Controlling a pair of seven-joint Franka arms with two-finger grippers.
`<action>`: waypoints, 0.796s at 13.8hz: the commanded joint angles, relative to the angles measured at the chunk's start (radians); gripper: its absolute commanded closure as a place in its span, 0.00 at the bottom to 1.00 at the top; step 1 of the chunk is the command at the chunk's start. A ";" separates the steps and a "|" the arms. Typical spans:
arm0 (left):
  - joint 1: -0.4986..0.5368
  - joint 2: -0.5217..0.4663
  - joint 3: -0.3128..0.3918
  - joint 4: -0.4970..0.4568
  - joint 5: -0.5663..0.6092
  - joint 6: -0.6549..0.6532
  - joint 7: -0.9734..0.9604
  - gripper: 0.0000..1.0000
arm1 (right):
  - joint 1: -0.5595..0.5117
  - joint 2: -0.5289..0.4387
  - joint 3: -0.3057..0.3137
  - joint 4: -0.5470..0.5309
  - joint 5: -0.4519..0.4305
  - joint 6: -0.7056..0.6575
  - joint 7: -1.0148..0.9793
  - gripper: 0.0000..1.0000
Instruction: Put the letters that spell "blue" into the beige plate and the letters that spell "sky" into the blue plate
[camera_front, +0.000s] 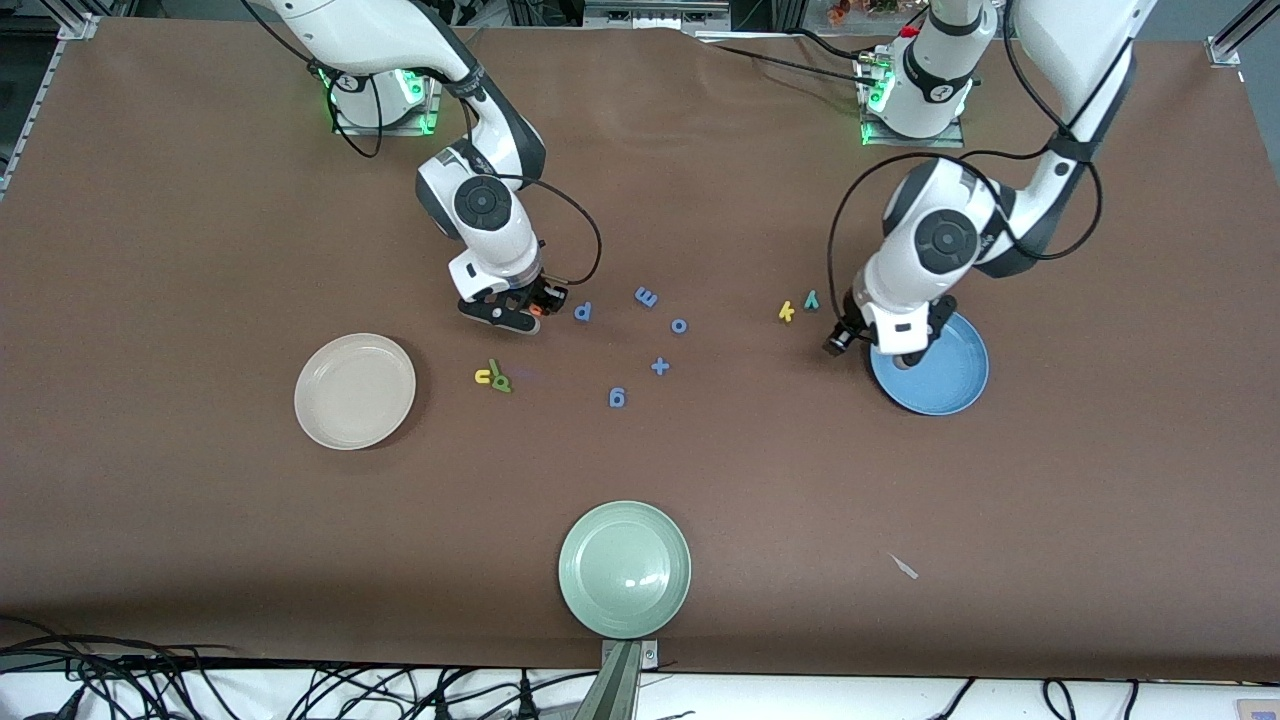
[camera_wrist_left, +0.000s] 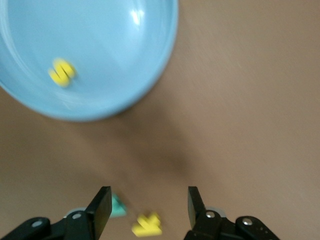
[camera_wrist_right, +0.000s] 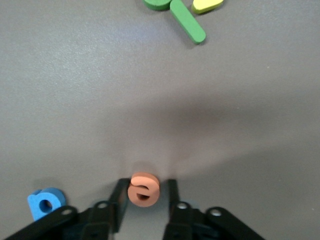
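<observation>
Front view: the beige plate (camera_front: 354, 391), round and plain cream, sits on the brown table (camera_front: 200, 560) toward the right arm's end. The blue plate (camera_front: 940, 372), same size and medium blue, sits toward the left arm's end, partly under the left gripper (camera_front: 880, 345). A pale green plate (camera_front: 624, 569) lies near the table edge closest to the camera. The yellow u (camera_front: 483, 377), green b (camera_front: 501, 382) and thin green l (camera_front: 493, 367) cluster together, touching, beside the beige plate toward the table's middle. The right gripper (camera_front: 520, 310) is low at the table, with the orange e (camera_front: 536, 310) at its tip. Beside it lie 5 blue pieces: p (camera_front: 583, 312), m (camera_front: 646, 297), o (camera_front: 679, 325), plus sign (camera_front: 660, 366) and g (camera_front: 617, 397). The yellow k (camera_front: 786, 312) and teal y (camera_front: 811, 299) lie near each other, just beside the left gripper.

Left wrist view: the jaws stand wide apart, holding nothing. The yellow s (camera_wrist_left: 62, 72) lies inside the blue plate; the k and y lie on the table between the fingers.

Right wrist view: the jaws are narrow, 1 finger at each side of the rounded orange e, lying flat.
</observation>
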 joint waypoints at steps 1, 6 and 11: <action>-0.070 0.013 -0.009 -0.021 0.028 0.047 -0.068 0.33 | -0.002 -0.008 -0.004 -0.001 -0.022 0.000 -0.002 0.79; -0.094 0.048 -0.009 -0.019 0.066 0.041 -0.329 0.33 | -0.008 -0.082 -0.073 0.134 -0.006 -0.352 -0.156 0.79; -0.089 0.060 -0.010 -0.001 0.071 0.050 -0.541 0.16 | -0.008 -0.157 -0.245 0.133 0.000 -0.482 -0.517 0.79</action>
